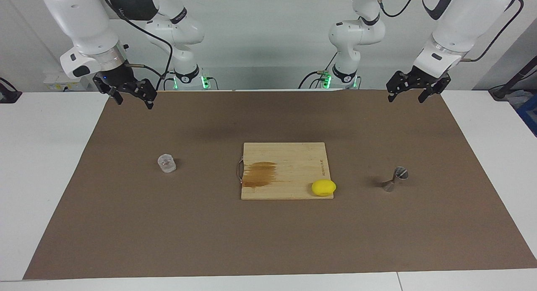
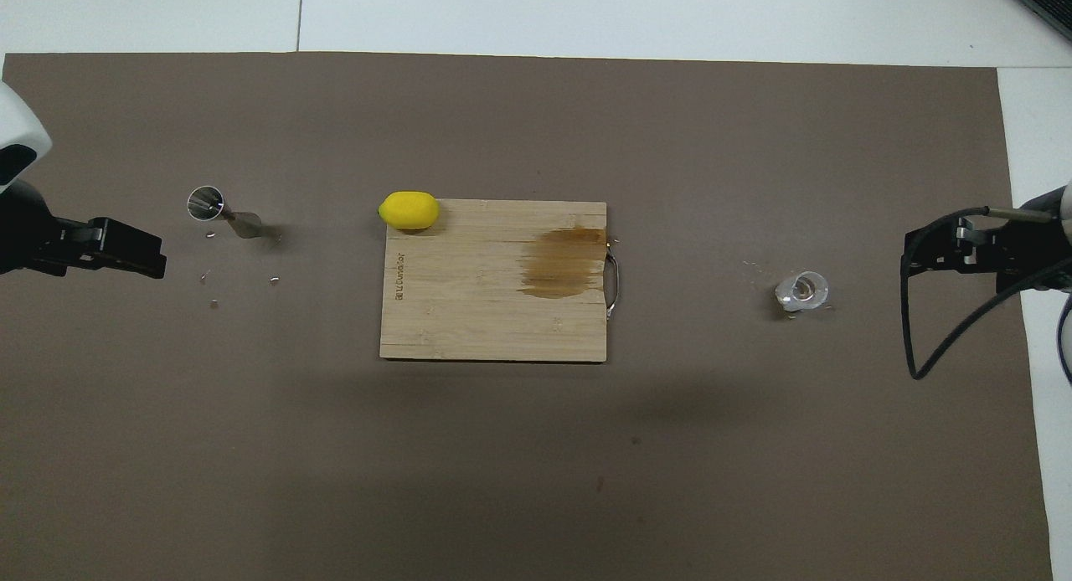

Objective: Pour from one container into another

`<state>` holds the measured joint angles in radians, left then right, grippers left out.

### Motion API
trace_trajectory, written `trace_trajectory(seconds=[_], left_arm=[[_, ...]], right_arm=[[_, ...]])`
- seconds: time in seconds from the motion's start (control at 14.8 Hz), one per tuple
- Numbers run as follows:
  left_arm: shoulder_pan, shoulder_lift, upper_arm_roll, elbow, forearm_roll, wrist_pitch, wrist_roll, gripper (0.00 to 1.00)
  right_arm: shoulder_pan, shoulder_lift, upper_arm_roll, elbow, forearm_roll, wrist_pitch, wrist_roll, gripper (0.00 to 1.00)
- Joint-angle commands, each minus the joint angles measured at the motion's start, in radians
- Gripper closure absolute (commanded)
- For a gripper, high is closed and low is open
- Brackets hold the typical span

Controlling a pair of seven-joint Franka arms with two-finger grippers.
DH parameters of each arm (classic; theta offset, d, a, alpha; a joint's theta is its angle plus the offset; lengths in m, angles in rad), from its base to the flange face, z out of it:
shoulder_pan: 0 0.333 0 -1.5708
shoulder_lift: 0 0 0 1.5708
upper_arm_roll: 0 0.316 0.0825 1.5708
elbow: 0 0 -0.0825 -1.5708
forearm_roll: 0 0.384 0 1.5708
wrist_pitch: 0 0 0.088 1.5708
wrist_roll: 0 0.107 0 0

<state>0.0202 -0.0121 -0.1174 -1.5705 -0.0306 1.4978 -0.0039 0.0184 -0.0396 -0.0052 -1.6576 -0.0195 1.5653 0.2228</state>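
Grippers hang high at the robots' edge of the brown mat, both empty with fingers spread. Across the facing view, the right gripper [image 1: 133,97] comes first, up over the mat's corner. Below it, toward the right arm's end, stands the faceted glass cup [image 1: 167,163], upright; something small may sit inside, though I can't be sure. Thick glass, so likely hefty, slick and breakable: I'd pinch it across the walls, midway up. Mid-table lies a stained wooden cutting board [image 1: 285,157] with a lemon [image 1: 323,187] on its corner. Then the steel jigger [image 1: 394,180], light and tippy, best steadied at its narrow waist. Last, the left gripper [image 1: 412,92] waits.
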Motion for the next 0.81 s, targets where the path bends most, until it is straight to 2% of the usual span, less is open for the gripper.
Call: trace_trajectory(seconds=[0.0, 0.75], left_arm=[[0.000, -0.003, 0.001, 0.013, -0.006, -0.025, 0.013, 0.00], [-0.006, -0.032, -0.002, -0.054, -0.005, 0.022, 0.010, 0.00]], right_arm=[[-0.012, -0.019, 0.005, -0.019, 0.004, -0.005, -0.020, 0.00], [-0.012, -0.019, 0.005, -0.019, 0.004, -0.005, -0.020, 0.00]])
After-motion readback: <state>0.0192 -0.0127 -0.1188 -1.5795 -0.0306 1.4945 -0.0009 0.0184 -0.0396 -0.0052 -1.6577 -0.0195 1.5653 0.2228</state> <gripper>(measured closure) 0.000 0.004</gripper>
